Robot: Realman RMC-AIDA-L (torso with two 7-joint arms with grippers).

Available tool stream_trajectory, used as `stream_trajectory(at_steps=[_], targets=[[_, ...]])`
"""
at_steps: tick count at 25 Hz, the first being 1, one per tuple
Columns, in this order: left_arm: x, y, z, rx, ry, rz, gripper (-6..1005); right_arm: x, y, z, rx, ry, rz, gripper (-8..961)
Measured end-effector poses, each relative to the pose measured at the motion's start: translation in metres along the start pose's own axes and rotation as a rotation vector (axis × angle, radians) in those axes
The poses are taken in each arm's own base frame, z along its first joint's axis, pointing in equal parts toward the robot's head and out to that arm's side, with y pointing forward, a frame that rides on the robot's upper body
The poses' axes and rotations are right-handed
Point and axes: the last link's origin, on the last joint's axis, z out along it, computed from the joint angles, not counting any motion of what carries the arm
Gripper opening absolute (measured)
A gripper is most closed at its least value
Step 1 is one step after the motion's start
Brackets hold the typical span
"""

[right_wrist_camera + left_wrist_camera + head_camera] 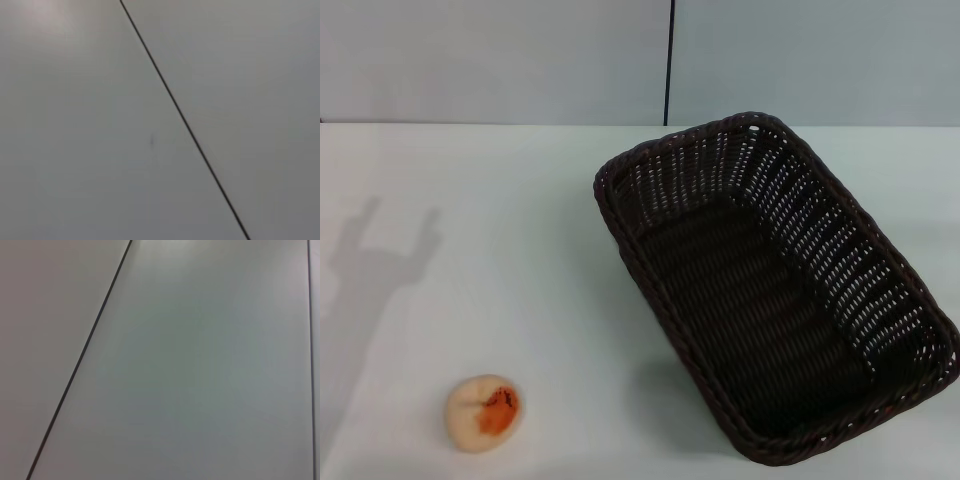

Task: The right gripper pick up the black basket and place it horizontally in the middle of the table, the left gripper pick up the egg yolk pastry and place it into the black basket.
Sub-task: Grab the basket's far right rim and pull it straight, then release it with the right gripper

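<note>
The black basket is a large dark woven basket lying on the right half of the white table. It is empty and sits at a slant, its long side running from the middle back to the front right. The egg yolk pastry is a small pale bun with an orange-red patch. It lies on the table at the front left, well apart from the basket. Neither gripper shows in any view. Both wrist views show only a plain grey wall with a thin dark seam.
A grey wall with a dark vertical seam stands behind the table. A shadow shaped like a two-fingered gripper falls on the table at the left. Bare tabletop lies between the pastry and the basket.
</note>
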Motion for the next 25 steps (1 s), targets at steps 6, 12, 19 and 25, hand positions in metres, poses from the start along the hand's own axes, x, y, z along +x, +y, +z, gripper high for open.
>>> stream_trajectory(at_steps=[6, 12, 19, 25], targets=[[0.0, 0.0, -0.001, 0.001, -0.002, 0.0, 813, -0.002, -0.001, 0.009, -0.09, 0.102, 0.035, 655], [0.0, 0.0, -0.003, 0.004, -0.007, 0.0, 813, -0.016, 0.002, 0.04, -0.278, 0.375, 0.119, 656], [0.001, -0.002, -0.005, 0.013, -0.01, 0.003, 813, -0.042, 0.033, 0.097, -0.466, 0.906, 0.134, 653], [0.0, -0.001, -0.005, 0.014, -0.012, 0.001, 813, -0.031, 0.071, 0.142, -0.523, 1.367, 0.033, 652]])
